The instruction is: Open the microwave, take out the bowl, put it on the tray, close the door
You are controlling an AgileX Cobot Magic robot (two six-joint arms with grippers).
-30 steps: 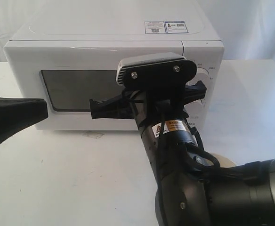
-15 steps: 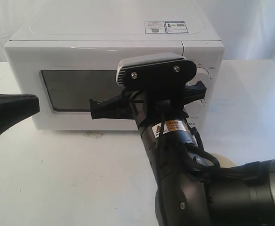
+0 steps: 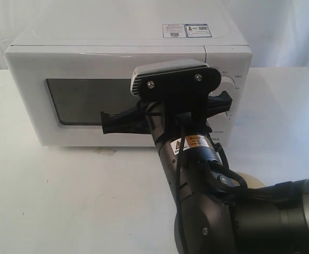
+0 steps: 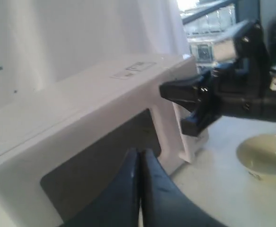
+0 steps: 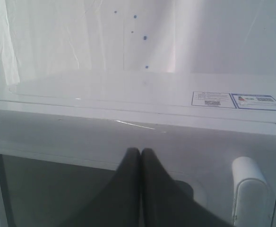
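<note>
White curtain behind, white bench (image 3: 64, 201) below. Exterior: white boxy microwave (image 3: 117, 37) sat with its windowed white door (image 3: 33, 95) shut; black right arm (image 3: 197, 159) blocked its front and most of a glossy pale-yellow round bowl (image 3: 252, 180) on the bench. Left wrist: left gripper (image 4: 139, 156) fingers were pressed together, empty; bowl lay outside the microwave, no tray seen. Right wrist: right gripper (image 5: 140, 153) fingers were pinched together, empty, near the white bar handle (image 5: 249, 189). Risk: an arm swing could knock the bowl.

My right gripper (image 5: 139, 155) sits before the door (image 3: 30, 95), just left of its handle (image 5: 249, 189), and the bowl (image 4: 265, 158) lies on the table (image 3: 64, 201) before the microwave's (image 3: 117, 32) right end.
</note>
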